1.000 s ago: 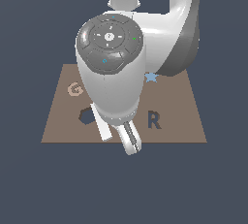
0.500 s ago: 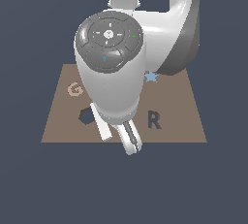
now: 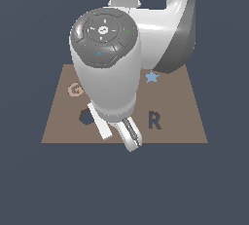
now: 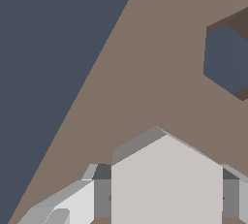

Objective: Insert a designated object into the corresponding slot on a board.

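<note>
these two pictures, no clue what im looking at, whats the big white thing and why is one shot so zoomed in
These are simulator renders. The big white thing is a robot arm, seen from an outside camera. Below it lies a flat brown board bearing a tan G, a blue star, a dark R and a dark hexagonal slot. The close picture comes from a camera on the arm's wrist. There the gripper holds a pale hexagonal piece between its fingers, above the board, with the slot just ahead.

brown board (image 3: 180,117), navy slot (image 4: 225,60), beige-white hexagon (image 4: 167,184)
</note>
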Robot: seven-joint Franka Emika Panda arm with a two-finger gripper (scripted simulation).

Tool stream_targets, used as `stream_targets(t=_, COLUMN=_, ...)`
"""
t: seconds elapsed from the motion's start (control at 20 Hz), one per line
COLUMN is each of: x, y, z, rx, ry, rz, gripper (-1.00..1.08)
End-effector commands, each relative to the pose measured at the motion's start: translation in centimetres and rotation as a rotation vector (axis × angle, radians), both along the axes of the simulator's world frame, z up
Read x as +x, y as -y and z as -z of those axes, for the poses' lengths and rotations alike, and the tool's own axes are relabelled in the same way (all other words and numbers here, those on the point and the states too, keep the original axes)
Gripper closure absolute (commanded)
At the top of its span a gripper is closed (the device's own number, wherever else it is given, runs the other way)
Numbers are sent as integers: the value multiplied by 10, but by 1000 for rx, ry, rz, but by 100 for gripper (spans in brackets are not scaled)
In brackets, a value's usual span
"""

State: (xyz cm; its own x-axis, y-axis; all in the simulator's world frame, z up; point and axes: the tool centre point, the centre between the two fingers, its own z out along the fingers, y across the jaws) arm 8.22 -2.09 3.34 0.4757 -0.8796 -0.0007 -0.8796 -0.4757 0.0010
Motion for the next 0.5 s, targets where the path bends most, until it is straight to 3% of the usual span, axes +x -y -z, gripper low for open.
stream_targets(t=0.0, x=-2, y=3, z=-1, rx=0, ry=1, rz=-39, gripper=108)
stream_targets(t=0.45, x=-14, y=22, z=-2, rx=0, ry=1, rz=-253, gripper=108)
